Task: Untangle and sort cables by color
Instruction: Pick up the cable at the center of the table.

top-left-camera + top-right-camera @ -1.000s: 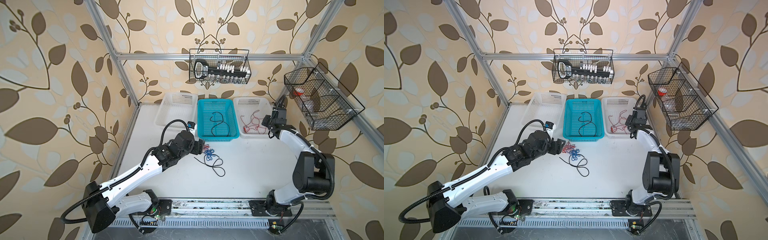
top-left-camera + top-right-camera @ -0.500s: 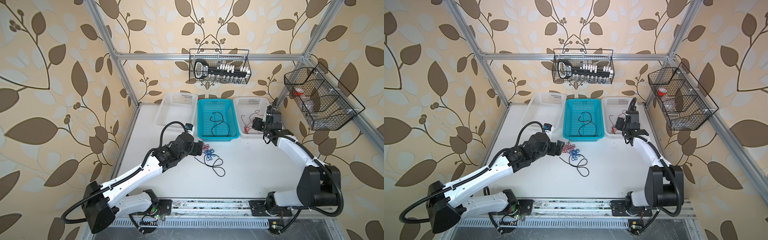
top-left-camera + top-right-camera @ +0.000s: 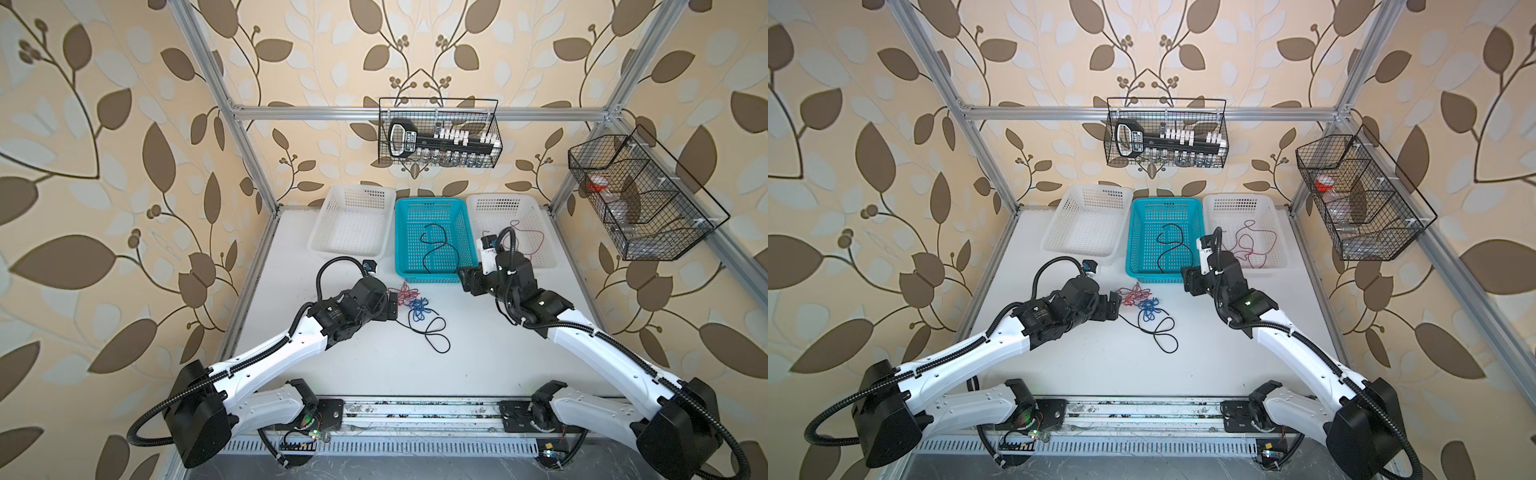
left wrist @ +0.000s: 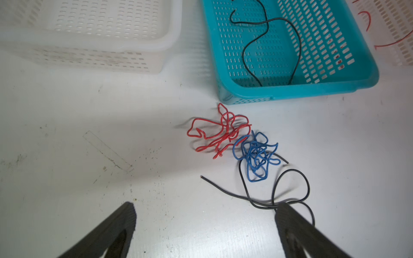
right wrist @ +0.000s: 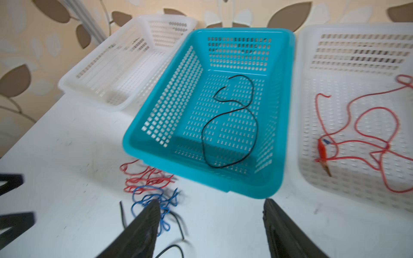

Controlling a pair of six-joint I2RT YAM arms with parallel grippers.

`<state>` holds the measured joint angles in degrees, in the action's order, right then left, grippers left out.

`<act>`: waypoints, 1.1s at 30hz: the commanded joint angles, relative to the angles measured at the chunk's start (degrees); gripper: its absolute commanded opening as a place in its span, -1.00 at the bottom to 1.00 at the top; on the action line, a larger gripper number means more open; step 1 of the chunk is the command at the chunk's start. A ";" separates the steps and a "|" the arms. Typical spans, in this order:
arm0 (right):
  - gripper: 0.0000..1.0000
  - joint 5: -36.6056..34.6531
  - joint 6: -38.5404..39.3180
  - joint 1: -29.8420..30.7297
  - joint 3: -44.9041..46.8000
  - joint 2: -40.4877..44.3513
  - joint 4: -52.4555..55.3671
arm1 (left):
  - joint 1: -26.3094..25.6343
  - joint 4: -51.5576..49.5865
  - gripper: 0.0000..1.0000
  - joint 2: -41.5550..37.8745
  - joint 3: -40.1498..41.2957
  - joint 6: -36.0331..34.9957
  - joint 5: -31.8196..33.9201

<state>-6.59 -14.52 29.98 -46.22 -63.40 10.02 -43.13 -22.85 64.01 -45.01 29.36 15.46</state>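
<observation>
- The right fingers [image 5: 147, 227] have pulled back from the right white basket [image 5: 298, 100], parted and empty; a red cable [image 5: 321, 145] now lies inside it, sorted.
- The left fingers [image 4: 120, 223] have spread wide, holding nothing, just short of the red, blue and black tangle [image 4: 257, 154] on the table [image 4: 89, 178].
- Probably next: pulling another strand free.

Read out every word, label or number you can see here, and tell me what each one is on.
No text here can be read with certainty.
Label on the black tool in the hanging wire basket: white lettering, too blurred to read.
Mark on the white block on the right arm: too small to read.
Nothing else shows any print.
</observation>
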 commanded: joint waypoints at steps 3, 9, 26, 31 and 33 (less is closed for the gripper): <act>0.46 -1.36 1.17 7.59 3.87 0.46 -1.16 | 1.42 1.16 0.96 2.13 0.96 2.91 -1.78; 0.47 -1.88 0.18 12.40 5.23 -2.43 -2.44 | 4.02 3.79 0.91 6.54 0.67 5.21 -6.22; 0.48 -2.90 -2.32 13.79 8.93 -1.59 -4.68 | 7.83 6.16 0.60 24.48 -9.29 7.65 -6.14; 0.48 -2.97 -2.61 13.79 9.88 -1.53 -5.10 | 8.12 5.88 0.53 27.61 -12.01 6.60 -6.07; 0.48 -2.90 -2.78 13.80 10.07 -1.59 -5.16 | 8.24 6.08 0.50 28.77 -12.84 6.58 -6.29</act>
<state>-8.58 -16.67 43.40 -37.06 -65.65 5.37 -35.53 -17.21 91.98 -55.46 36.18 8.95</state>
